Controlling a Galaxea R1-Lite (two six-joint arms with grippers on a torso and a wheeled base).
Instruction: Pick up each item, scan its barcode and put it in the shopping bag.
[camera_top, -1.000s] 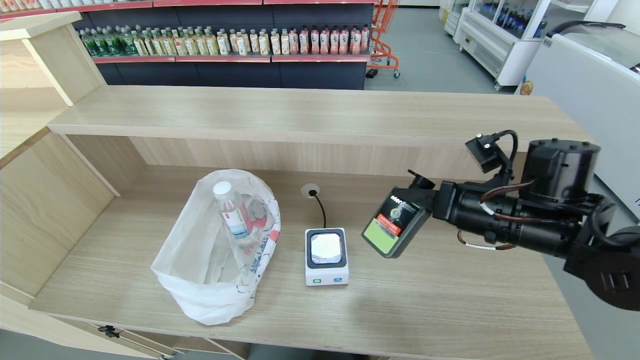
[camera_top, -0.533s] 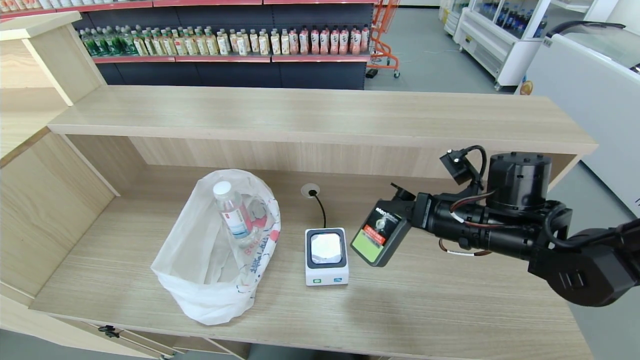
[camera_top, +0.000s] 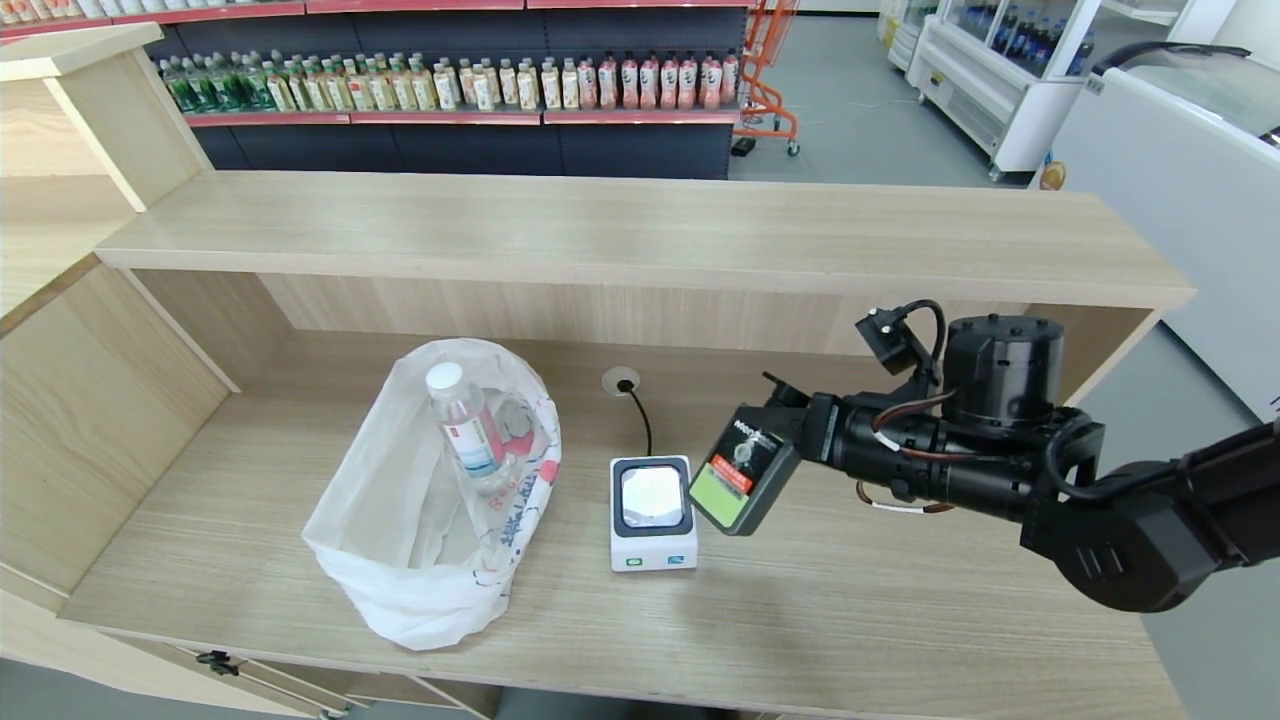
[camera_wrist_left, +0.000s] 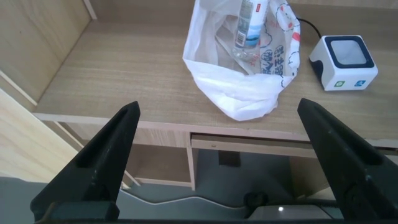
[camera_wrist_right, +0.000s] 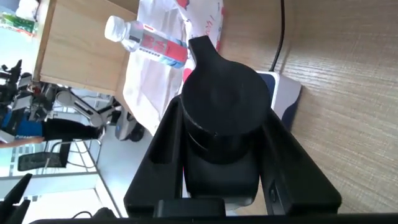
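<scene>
Currently we see the right gripper (camera_top: 778, 452) clamped on a black pump bottle, which sticks out ahead of it, just beside the scanner (camera_top: 653, 512). Left gripper (camera_wrist_left: 217, 162) spread wide, holding nothing.

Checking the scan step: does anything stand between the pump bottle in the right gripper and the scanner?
Nothing visible does. The black pump bottle in the right gripper hangs just beside the scanner's right edge, above bare counter; the bag sits on the scanner's other side.
</scene>
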